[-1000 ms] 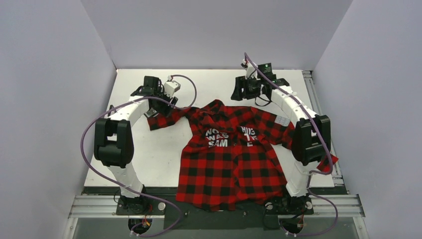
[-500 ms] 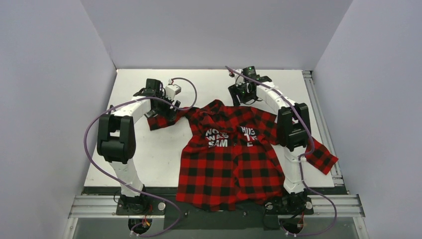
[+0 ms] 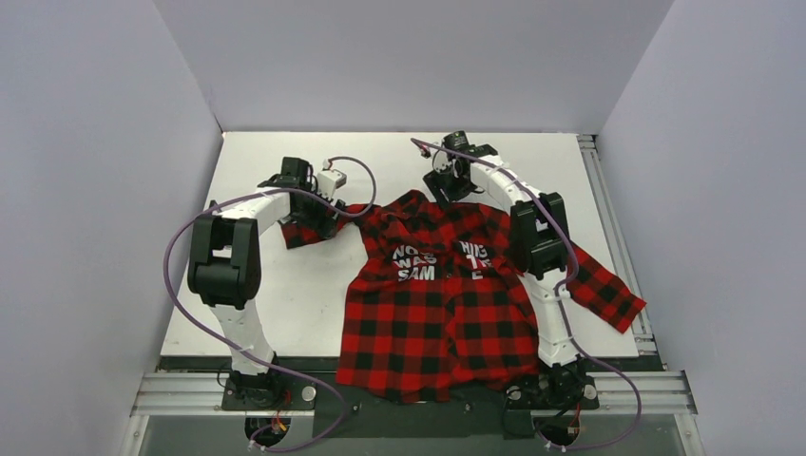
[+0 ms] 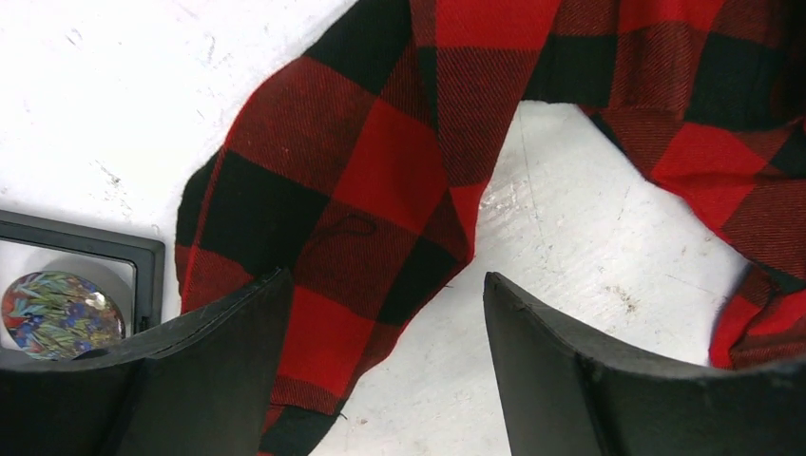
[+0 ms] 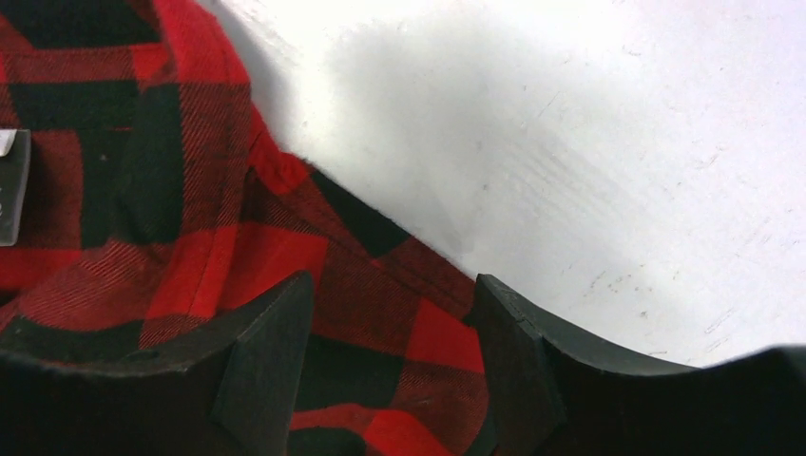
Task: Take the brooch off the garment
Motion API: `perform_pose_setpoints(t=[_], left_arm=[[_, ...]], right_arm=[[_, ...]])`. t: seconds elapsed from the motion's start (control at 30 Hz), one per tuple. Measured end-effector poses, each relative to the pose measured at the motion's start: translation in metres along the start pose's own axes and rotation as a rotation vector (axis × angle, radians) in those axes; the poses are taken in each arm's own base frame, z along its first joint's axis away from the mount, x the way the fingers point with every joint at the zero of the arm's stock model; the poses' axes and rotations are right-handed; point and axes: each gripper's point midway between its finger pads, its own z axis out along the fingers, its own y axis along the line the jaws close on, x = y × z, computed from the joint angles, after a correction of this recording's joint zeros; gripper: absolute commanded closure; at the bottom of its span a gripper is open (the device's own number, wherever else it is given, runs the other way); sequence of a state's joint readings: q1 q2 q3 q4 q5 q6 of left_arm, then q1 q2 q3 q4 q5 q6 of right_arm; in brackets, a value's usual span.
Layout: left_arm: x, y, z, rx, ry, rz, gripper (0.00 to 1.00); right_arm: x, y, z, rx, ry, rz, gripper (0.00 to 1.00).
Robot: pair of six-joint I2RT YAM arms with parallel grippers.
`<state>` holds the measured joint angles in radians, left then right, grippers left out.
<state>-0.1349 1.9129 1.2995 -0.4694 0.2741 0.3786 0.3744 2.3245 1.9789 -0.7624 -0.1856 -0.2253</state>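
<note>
The garment (image 3: pixel 432 309), a red-and-black check shirt with white letters, lies flat in the middle of the table, sleeves spread. My left gripper (image 3: pixel 316 214) hangs over the left sleeve's cuff (image 4: pixel 380 180). In the left wrist view the left gripper (image 4: pixel 385 285) is open, with the cuff lying slack on the table below its left finger (image 4: pixel 219 370). My right gripper (image 3: pixel 449 186) is at the shirt's collar. In the right wrist view the right gripper (image 5: pixel 392 285) is open just above the checked cloth (image 5: pixel 380 313), holding nothing. The brooch is visible in the left wrist view.
A small black-framed box (image 4: pixel 67 294) with a many-coloured round piece inside sits on the table beside the cuff. A white label (image 5: pixel 8 185) shows inside the collar. The right sleeve (image 3: pixel 604 290) reaches to the table's right edge. Grey walls close in three sides.
My right arm has come down at the collar. My left gripper has stayed over the cuff and its jaws now stand wider.
</note>
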Motion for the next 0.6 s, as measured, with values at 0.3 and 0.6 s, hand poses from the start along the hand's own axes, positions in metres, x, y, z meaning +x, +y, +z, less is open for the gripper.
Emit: perform_pose_setpoints(t=[0.3, 0.6], left_arm=[[0.022, -0.002, 0.004, -0.002, 0.055, 0.013, 0.42], [0.03, 0.004, 0.003, -0.038, 0.071, 0.046, 0.9]], right_arm=[[0.009, -0.005, 0.011, 0.0, 0.097, -0.019, 0.64], [0.019, -0.014, 0.009, 0.038, 0.142, -0.054, 1.0]])
